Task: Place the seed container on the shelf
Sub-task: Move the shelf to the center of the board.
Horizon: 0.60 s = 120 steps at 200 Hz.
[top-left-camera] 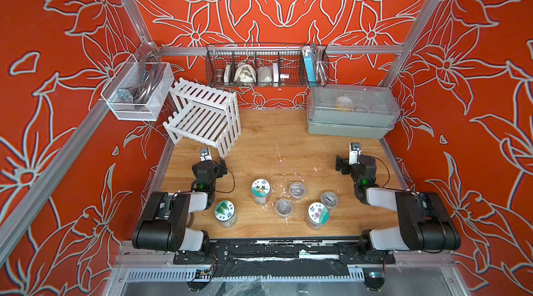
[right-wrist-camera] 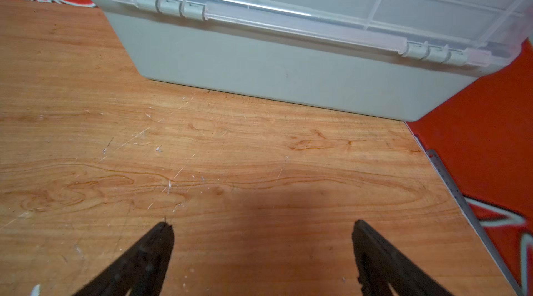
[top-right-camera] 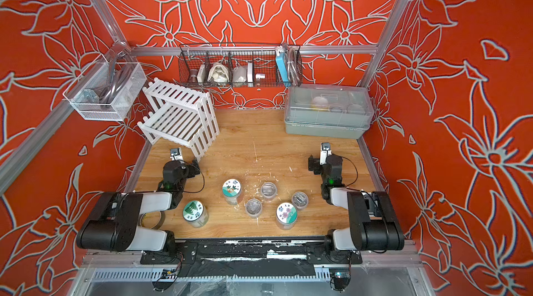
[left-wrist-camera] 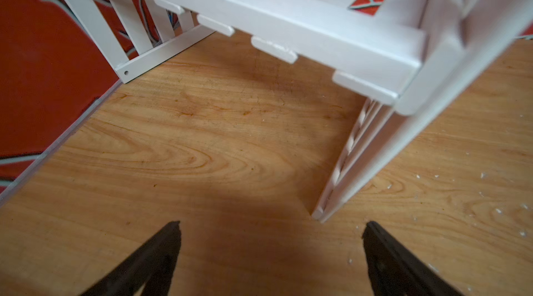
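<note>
While both top views look down on the wooden table [top-left-camera: 288, 147], the white shelf [top-left-camera: 199, 124] stands in its far left corner, turned at an angle to the walls. Three seed containers with printed lids stand upright on the table near the front edge, well apart from the shelf. One [top-left-camera: 260, 190] is near the middle, one [top-left-camera: 225, 212] is just beside the left forearm, and one [top-left-camera: 317, 214] is further right. Which of them the task means cannot be told. Three small clear cups [top-left-camera: 297, 190] stand among them. A grey box [top-left-camera: 350, 130] with a clear lid sits in the far right corner, and a black wire basket [top-left-camera: 265, 66] hangs on the back wall. Both arms reach forward over the table, one on each side, and neither touches a container.

From the left wrist, the left gripper [left-wrist-camera: 271, 226] shows its two dark fingers spread wide over plain wood, with nothing between them. The shelf [left-wrist-camera: 288, 20] rises close ahead, and one corner leg meets the table just beyond a fingertip.

From the right wrist, the right gripper [right-wrist-camera: 262, 225] also has its jaws wide apart and holds nothing. The grey box [right-wrist-camera: 288, 78] stands ahead of it, apart from the fingers, and white flecks dot the wood.
</note>
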Motion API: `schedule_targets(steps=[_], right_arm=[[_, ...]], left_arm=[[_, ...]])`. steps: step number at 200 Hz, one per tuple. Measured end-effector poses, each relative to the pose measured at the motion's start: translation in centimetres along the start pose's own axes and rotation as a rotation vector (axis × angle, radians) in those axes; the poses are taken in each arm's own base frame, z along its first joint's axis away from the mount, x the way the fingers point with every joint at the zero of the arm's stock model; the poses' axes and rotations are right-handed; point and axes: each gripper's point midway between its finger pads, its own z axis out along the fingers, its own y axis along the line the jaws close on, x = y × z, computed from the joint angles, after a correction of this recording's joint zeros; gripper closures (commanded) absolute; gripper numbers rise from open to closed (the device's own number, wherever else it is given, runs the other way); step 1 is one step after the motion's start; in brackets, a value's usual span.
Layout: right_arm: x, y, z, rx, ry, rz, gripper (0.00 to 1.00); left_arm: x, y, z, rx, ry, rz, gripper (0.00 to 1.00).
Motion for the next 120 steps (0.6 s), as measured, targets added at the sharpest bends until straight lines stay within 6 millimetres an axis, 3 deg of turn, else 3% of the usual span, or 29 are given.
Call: schedule_targets(steps=[120], right_arm=[[0.03, -0.20, 0.01, 0.001, 0.000, 0.004, 0.00]], left_arm=[[0.00, 0.00, 0.00, 0.000, 0.000, 0.000, 0.02]])
